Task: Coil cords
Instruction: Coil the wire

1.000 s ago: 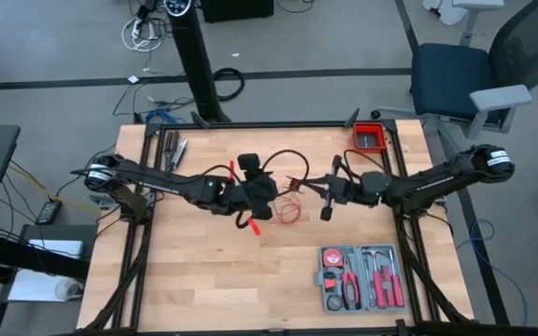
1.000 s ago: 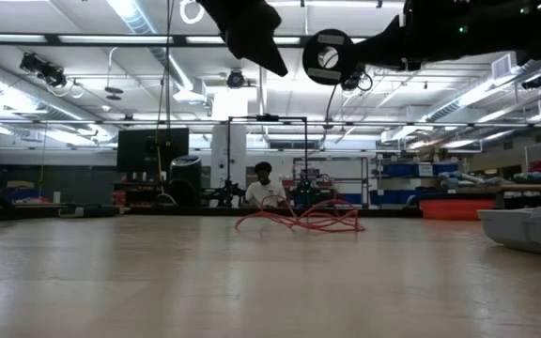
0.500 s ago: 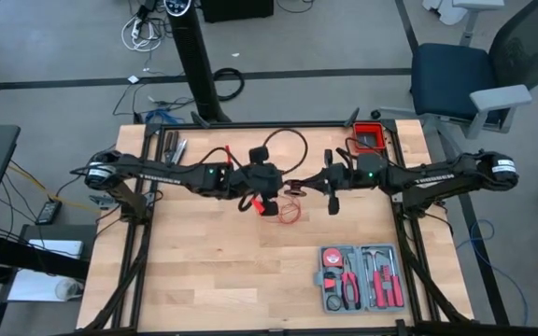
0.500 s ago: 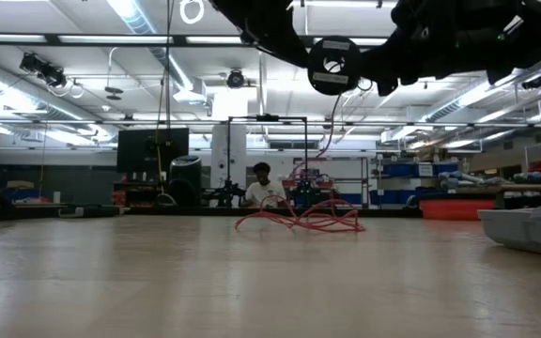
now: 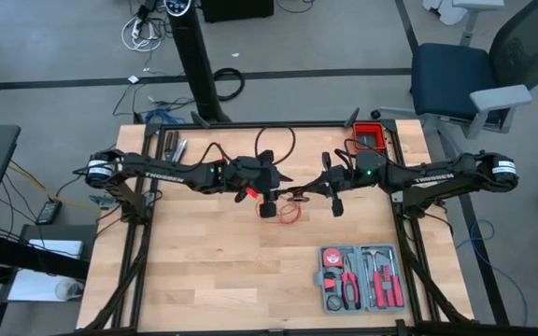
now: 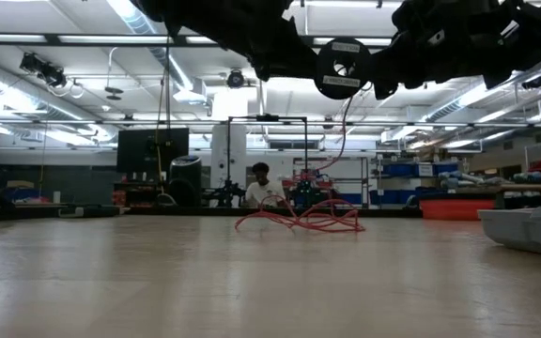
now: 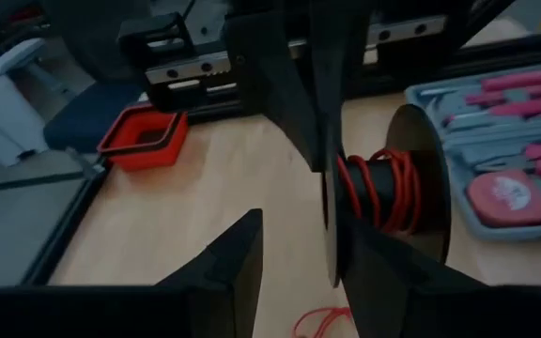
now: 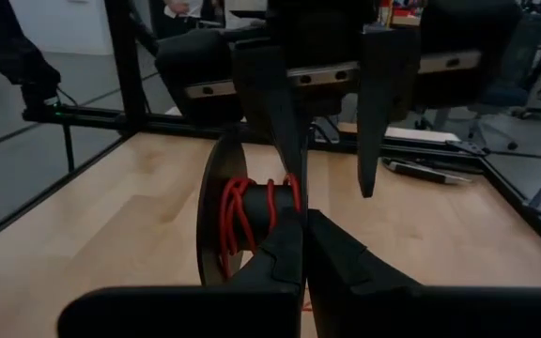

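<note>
- Both arms reach in from the sides and meet nose to nose over the middle of the counter [image 5: 204,261], lifted well clear of the wood
- Between them hangs a small black spool [image 6: 343,68] with several turns of the red cord [image 7: 383,192] wound on its core
- The right gripper [image 8: 303,225] has its jaws pressed fully together; they look to be nipping the thin rim of the spool's near disc, so the spool hangs off that arm
- The left gripper [image 7: 299,230] faces it with its jaws standing partly open, one finger on either side of that same disc and of the right arm's closed tips; I can't see them touching the spool or the cord
- The rest of the cord lies as a loose tangle of red loops on the counter, just below and a little in front of where the two grippers meet
- From table height a thin red strand can be seen running down from the spool towards that tangle
- A grey tool case [image 5: 361,277] lies open near the front right of the counter, well apart from the cord, with red-handled tools inside
- A small red tray [image 5: 369,138] sits at the back right corner
- Far off in the room behind the counter a person [image 6: 263,186] is sitting
</note>
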You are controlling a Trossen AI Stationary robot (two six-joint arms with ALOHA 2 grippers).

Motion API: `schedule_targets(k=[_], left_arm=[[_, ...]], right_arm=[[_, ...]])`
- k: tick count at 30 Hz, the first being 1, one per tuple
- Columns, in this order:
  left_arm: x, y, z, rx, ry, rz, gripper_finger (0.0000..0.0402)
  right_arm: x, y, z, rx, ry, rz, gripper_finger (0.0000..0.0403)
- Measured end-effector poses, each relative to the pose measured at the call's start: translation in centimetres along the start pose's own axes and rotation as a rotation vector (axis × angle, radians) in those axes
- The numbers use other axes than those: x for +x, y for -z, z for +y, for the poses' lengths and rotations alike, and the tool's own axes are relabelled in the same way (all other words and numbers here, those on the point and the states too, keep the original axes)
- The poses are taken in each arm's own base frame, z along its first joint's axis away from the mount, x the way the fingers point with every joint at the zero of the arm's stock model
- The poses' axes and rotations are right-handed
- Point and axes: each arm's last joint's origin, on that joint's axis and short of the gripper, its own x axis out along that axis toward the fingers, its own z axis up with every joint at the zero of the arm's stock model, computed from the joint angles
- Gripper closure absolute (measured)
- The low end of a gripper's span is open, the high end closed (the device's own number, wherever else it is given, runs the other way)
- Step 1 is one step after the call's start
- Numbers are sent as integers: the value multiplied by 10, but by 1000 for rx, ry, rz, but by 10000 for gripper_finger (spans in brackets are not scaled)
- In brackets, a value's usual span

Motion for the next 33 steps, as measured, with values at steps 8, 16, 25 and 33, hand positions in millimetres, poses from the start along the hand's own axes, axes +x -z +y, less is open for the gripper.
schedule_targets(k=[8,16,25,33], left_arm=[[0,2,1,16,36,-8,360],[-1,-4,13,5,-68,-13,399],[-7,-15,35,-37,-69,-12,400],[-52,-35,63,-107,-171,-13,401]], right_arm=[[0,-1,-2,-18,42,-10,398],[-2,-11,-8,-23,185,-100,368],[-14,-25,-19,-20,253,-189,272],[-33,-31,-27,-30,462,-146,259]])
